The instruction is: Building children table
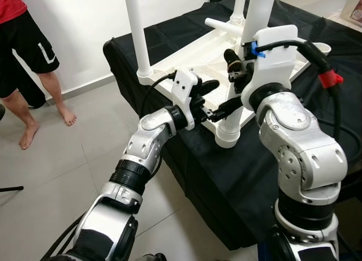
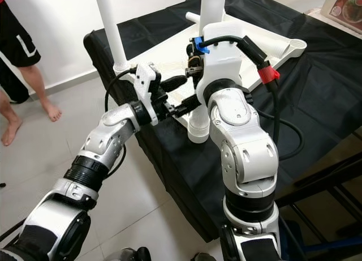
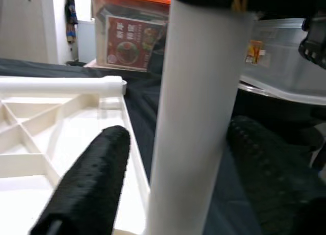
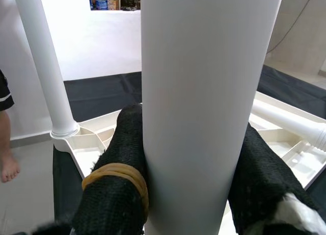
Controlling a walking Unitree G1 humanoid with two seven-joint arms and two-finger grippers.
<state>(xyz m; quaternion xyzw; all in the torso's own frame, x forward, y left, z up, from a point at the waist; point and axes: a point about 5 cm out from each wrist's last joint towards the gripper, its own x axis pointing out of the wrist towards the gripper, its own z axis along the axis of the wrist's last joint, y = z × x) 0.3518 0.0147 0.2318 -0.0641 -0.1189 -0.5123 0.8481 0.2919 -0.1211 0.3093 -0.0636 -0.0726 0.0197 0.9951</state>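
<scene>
A person's bare legs (image 1: 22,97) stand at far left. The left hand (image 1: 212,99) reaches forward, fingers spread astride the near white table leg (image 1: 229,128) without touching. The right hand (image 4: 196,179), held about level, grips that leg. The upturned white tabletop (image 1: 181,60) lies on the black-draped bench (image 1: 186,153).

Even, bright indoor light, no hard shadows on the floor (image 1: 68,159). Head views sharp; black cloth (image 1: 186,159) swallows detail, dark and flat. White table leg (image 4: 209,102) near-blown in the right wrist view, soft shading along its edges. Left wrist view is soft: leg and the black fingers (image 3: 86,184) beside it out of focus, background box (image 3: 130,38) behind sharper.
</scene>
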